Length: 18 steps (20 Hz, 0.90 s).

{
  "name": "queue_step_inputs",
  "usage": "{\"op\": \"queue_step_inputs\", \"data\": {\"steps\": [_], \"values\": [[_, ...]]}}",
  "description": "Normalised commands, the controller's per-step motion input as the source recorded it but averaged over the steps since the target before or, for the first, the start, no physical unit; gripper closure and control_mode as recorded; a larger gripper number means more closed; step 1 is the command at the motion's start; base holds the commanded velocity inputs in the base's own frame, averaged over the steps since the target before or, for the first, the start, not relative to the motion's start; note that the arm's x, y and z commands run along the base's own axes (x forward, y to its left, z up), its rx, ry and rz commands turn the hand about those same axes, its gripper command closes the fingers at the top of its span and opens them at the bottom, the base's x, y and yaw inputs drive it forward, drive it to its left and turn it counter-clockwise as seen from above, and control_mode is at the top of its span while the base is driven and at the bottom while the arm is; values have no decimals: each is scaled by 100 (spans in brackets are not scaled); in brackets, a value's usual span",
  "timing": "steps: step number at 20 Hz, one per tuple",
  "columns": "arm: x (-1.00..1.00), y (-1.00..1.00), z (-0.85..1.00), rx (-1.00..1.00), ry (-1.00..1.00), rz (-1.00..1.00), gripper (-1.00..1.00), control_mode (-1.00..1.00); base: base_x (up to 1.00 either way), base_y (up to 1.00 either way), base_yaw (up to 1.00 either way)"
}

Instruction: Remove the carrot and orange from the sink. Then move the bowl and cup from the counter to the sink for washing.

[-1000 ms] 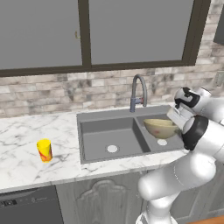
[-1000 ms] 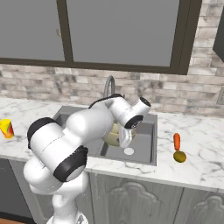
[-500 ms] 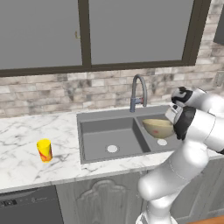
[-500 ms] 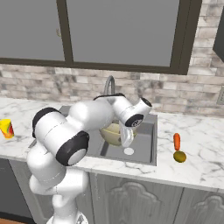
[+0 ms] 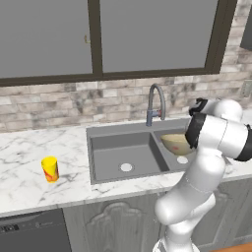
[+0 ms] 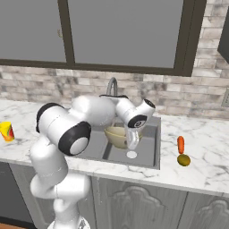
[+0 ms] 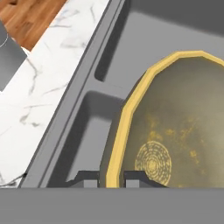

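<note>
marble counter (image 5: 29, 172) (grey-veined), dark sink (image 5: 123, 152), brick wall (image 5: 59, 106).

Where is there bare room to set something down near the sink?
Free: the left basin of the dark grey double sink, and the white marble counter between it and the small yellow cup. Crowded: the right basin, where the end effector holds the wide tan bowl.

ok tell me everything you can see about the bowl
The bowl is wide, round and shallow, dull olive-gold inside with speckles and a ringed disc at its bottom, and has a brighter yellow rim. It hangs tilted over the right basin of the dark grey sink, above the drain. The claw is pinched on its rim, one finger on each side.
</note>
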Motion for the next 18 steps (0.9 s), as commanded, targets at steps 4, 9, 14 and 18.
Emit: {"op": "queue_step_inputs", "data": {"steps": [4,9,14,18], "values": [[18,-9,-16,-7,-5,0,100,-100,0,0,0],[20,-1,-22,-1,-10,0,100,-100,0,0,0],[23,-2,-28,-1,-5,0,100,-100,0,0,0],[23,-13,-24,-8,0,0,100,-100,0,0,0]]}}
